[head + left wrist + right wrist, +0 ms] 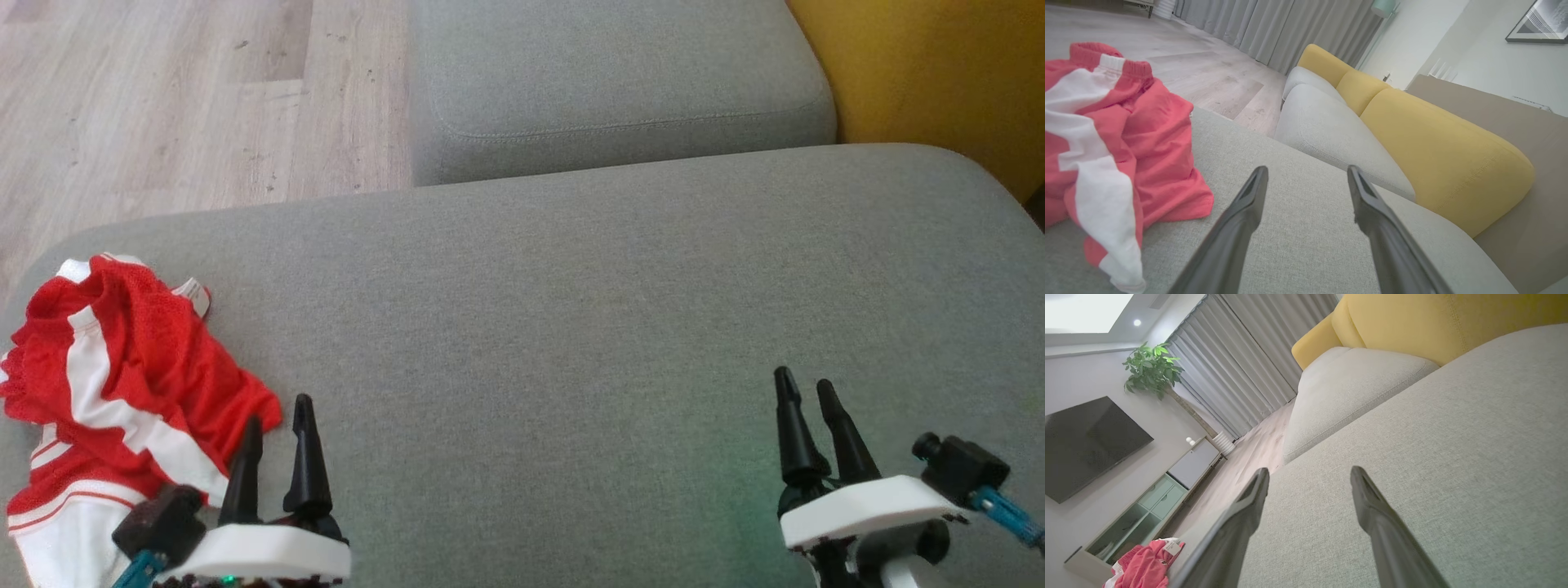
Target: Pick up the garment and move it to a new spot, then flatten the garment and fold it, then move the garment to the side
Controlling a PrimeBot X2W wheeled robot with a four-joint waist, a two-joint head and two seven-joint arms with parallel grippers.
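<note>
The left claw (279, 415), fingers spread apart and empty, hovers with the crumpled red-and-white mesh garment (122, 384) just to its left on the grey fabric sofa cushion (531, 327); the right claw (804, 382), likewise spread and empty, hangs well off on the other side. A pinch from here may catch only one loose layer, or shove the heap leftward over the cushion's rounded edge onto the pale wooden floor (163, 106). Folds hide hems and openings, and the garment's near end is cut off.

Soft daylight is even, green glow tints the cushion (718, 465), wrist views warp
</note>
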